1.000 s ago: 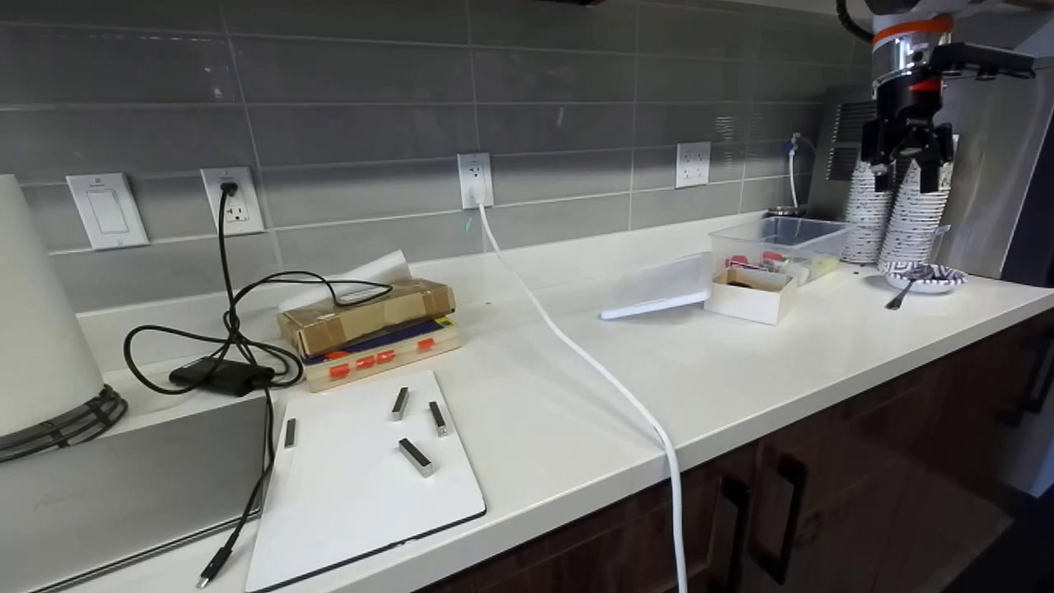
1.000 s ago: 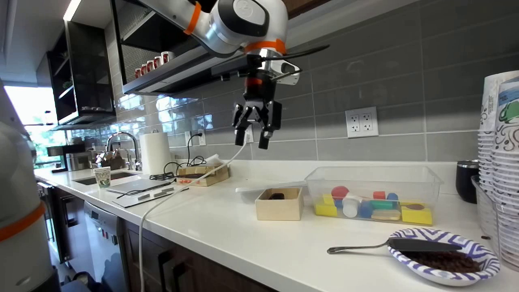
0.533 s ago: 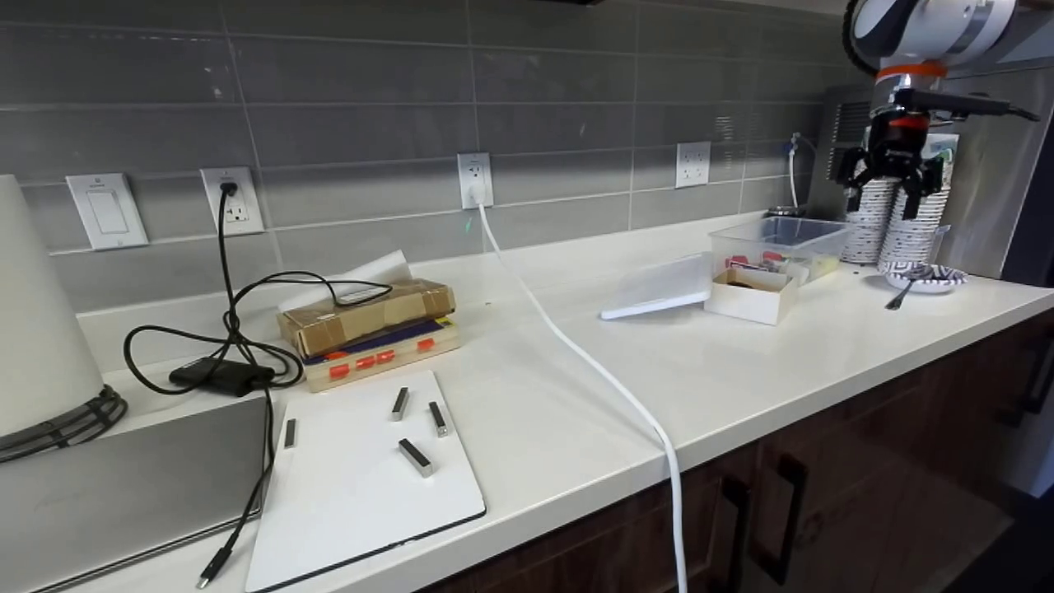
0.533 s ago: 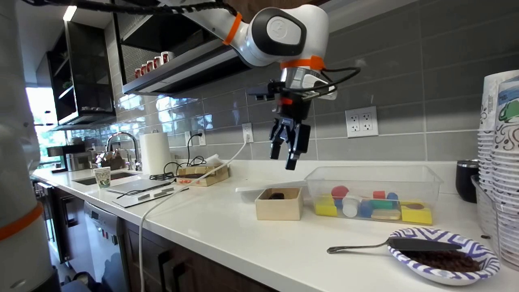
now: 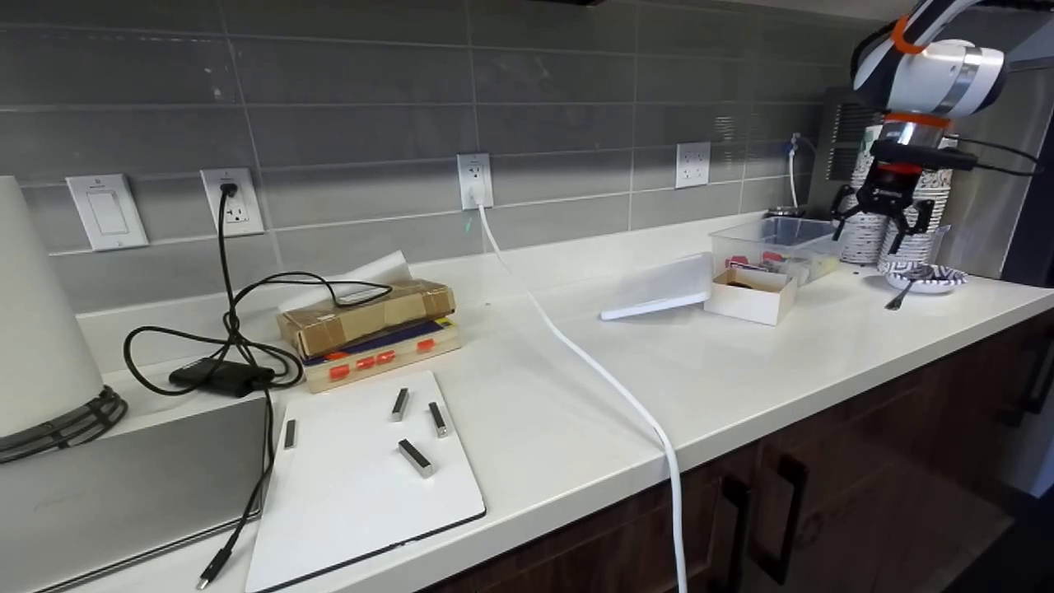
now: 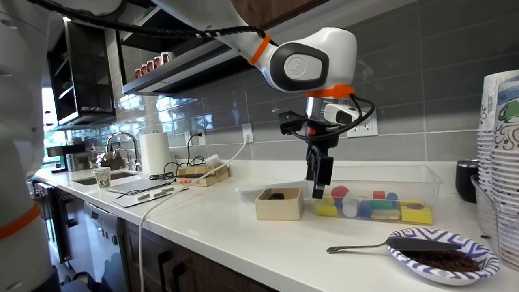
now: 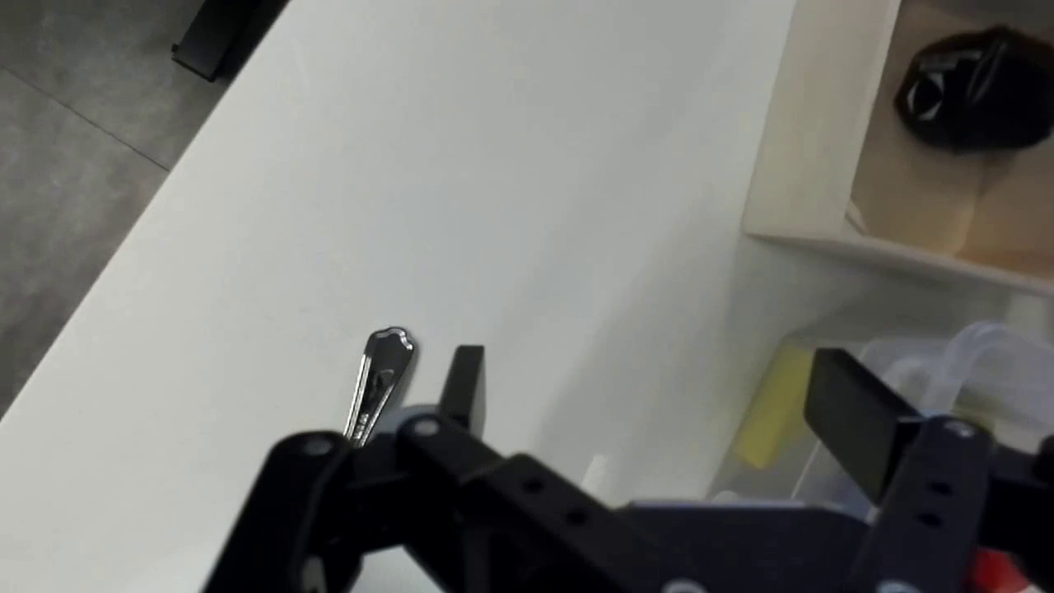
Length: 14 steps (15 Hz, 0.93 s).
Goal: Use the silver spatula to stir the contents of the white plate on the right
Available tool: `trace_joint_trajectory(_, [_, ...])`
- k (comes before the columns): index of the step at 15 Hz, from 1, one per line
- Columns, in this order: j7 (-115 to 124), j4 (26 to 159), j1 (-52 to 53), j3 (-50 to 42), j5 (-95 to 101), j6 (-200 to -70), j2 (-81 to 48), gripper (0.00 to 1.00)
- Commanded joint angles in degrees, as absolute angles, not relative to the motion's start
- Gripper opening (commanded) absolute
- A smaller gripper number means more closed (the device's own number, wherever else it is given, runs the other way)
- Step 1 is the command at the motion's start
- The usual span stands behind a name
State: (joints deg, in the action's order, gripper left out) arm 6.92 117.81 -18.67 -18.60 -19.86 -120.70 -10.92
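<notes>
The black two-finger gripper (image 7: pixel 650 395) hangs above the glossy white countertop (image 5: pixel 535 428), its fingers spread well apart, with countertop and part of a clear rectangular plastic bin (image 6: pixel 423 191) showing between them in the wrist view. The slim silver metal spatula (image 6: pixel 421 244) lies across the rim of the shallow round white plate with a purple zigzag pattern (image 6: pixel 486 259), its blade over dark brown, grainy contents (image 6: pixel 446 263) and its thin handle reaching out over the countertop; whether the blade touches the contents cannot be told. Gripper and spatula are well apart in an exterior view. In the wrist view the handle's tip appears near one finger, and the gripper hides part of the handle. A pale, open-topped wooden box (image 6: pixel 279 209) stands just beside the bin and holds a small black object (image 7: pixel 976 91); the bin holds yellow, red, blue, green and white pieces (image 6: pixel 366 209). Tall stacks of patterned white paper cups (image 6: pixel 505 194) stand near the plate. Farther along, a white cable (image 5: pixel 677 494) drops over the countertop's edge, and four dark-topped silver bars (image 5: pixel 416 458) lie on a flat white board (image 5: pixel 362 511).
</notes>
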Motion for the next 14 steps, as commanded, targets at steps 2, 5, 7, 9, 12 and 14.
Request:
trace_joint_trajectory(2, [15.6, 116.5, -19.6, -18.6, -24.0, -129.7, -15.5, 1.0])
trace_joint_trajectory(5, [22.5, 117.4, -19.6, -19.2, -23.8, -135.9, -17.8, 1.0])
trace_joint_trajectory(7, [28.1, 117.6, -19.3, -20.1, -22.8, -138.0, -19.5, 1.0])
trace_joint_trajectory(9, [32.2, 117.5, -19.1, -20.8, -22.1, -138.2, -21.2, 1.0])
trace_joint_trajectory(12, [36.2, 117.3, -18.9, -21.3, -21.7, -137.0, -23.0, 1.0])
trace_joint_trajectory(14, [38.9, 117.5, -18.5, -21.6, -20.7, -136.4, -23.4, 1.0])
